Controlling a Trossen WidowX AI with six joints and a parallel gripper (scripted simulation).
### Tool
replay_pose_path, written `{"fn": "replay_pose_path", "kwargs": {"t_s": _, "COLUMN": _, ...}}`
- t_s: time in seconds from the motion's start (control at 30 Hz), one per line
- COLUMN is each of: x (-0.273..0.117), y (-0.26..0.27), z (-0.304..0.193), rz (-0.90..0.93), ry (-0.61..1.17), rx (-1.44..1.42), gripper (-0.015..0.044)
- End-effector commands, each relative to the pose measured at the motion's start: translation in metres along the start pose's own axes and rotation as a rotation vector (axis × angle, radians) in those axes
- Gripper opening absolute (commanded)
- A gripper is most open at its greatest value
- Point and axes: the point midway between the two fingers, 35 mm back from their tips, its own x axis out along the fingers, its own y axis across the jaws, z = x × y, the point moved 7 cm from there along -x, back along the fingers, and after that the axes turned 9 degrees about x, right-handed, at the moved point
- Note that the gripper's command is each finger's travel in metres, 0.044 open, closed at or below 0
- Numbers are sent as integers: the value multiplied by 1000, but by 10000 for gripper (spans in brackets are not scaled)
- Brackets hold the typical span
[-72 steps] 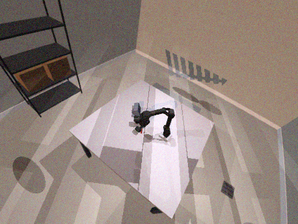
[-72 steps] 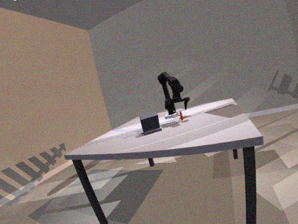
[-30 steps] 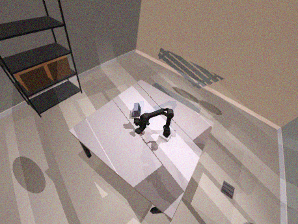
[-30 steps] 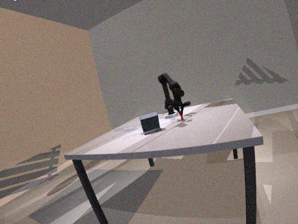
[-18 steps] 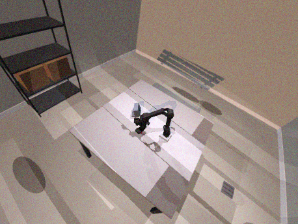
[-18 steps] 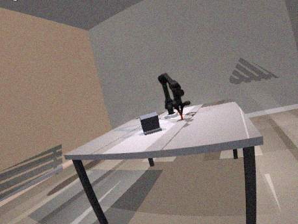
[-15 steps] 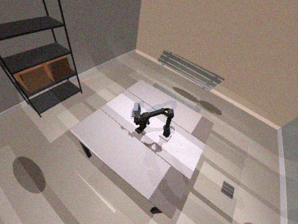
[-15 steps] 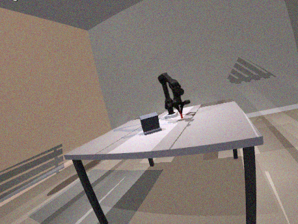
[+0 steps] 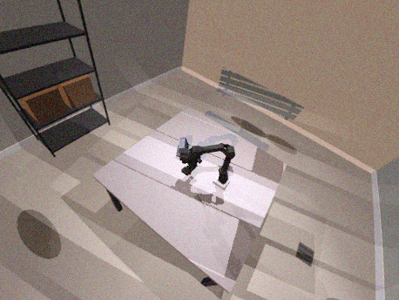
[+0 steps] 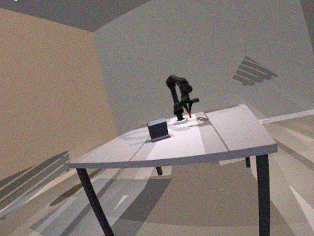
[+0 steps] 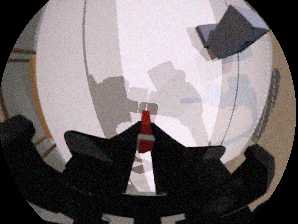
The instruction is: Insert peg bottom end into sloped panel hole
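Gripping the red peg [image 10: 190,115] [image 11: 145,142], my gripper [image 9: 188,171] [image 10: 190,107] [image 11: 145,131] has the grasp done; reaching the sloped panel [image 9: 183,147] [image 10: 158,130] [image 11: 231,36], inserting, releasing and retreating remain.

Arm: black, jointed, slender-linked robot arm [image 9: 211,148] [image 10: 174,93], bent in a high arch, rising from its foot and folding over at the elbow.
Forearm: in the top view, reaching left from the elbow toward the wrist.
Wrist: turned downward, lower than the elbow.
Gripper: black two-fingered parallel gripper [image 9: 188,172] [image 10: 189,109] [image 11: 145,131], pointing down, closed around something narrow.
Fingers: tapered, drawn close together at the tips, parted farther back.
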Motion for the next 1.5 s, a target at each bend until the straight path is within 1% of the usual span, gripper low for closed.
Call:
{"fn": "replay_pose_path", "kwargs": {"t_s": 0.0, "x": -9, "y": 0, "z": -1, "rz": 4, "ry": -11, "rx": 4, "gripper": 0}}
{"fn": "replay_pose_path", "kwargs": {"t_s": 1.47, "x": 6, "y": -29, "z": 35, "rz": 168, "ry": 40, "rx": -52, "gripper": 0}}
